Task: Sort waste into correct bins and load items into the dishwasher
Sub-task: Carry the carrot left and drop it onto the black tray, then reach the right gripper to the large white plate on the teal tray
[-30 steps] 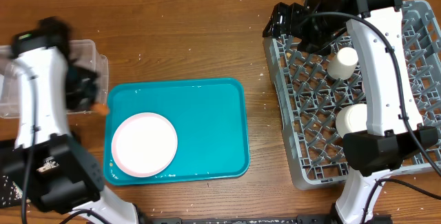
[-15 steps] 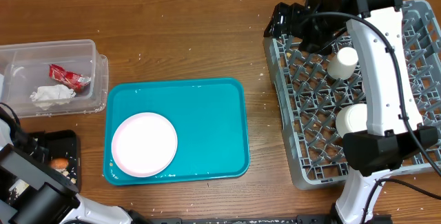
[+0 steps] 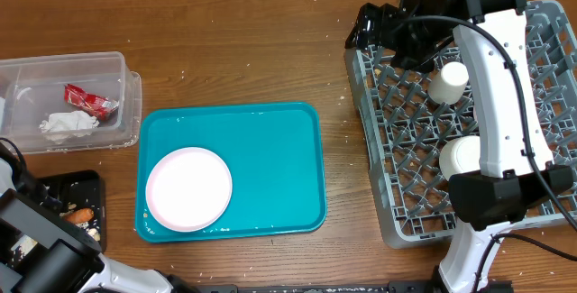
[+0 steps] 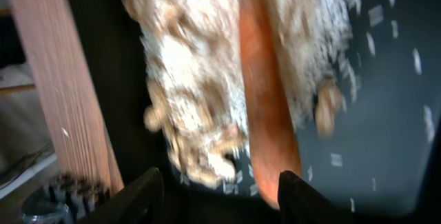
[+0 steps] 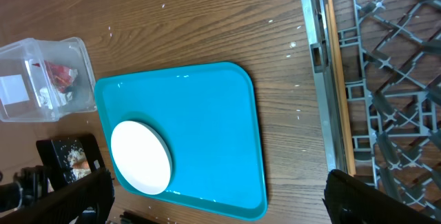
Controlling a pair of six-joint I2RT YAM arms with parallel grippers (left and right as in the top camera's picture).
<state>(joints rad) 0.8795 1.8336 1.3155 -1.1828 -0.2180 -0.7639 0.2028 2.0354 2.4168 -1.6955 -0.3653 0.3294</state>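
A white plate [image 3: 188, 187] lies on the teal tray [image 3: 270, 167]; both also show in the right wrist view, plate [image 5: 140, 156] and tray [image 5: 200, 127]. An orange food piece [image 4: 265, 107] lies among pale food scraps [image 4: 186, 79] in the black bin [image 3: 56, 189]. It shows small in the overhead view [image 3: 81, 214]. My left gripper [image 4: 224, 207] is open and empty just above those scraps. My right gripper [image 3: 374, 27] hovers open and empty over the grey dish rack's [image 3: 406, 149] far left corner; its fingers [image 5: 220, 196] stand wide apart.
A clear bin [image 3: 126, 95] at far left holds a red wrapper [image 3: 90, 101] and crumpled tissue [image 3: 67, 125]. Two white cups [image 3: 449, 82] [image 3: 460, 158] sit in the rack. A wooden stick [image 5: 339, 79] lies along the rack's left edge.
My left arm swung from beside the clear bin down to the black bin. The orange piece it carried now lies in the black bin. The right arm has not moved.
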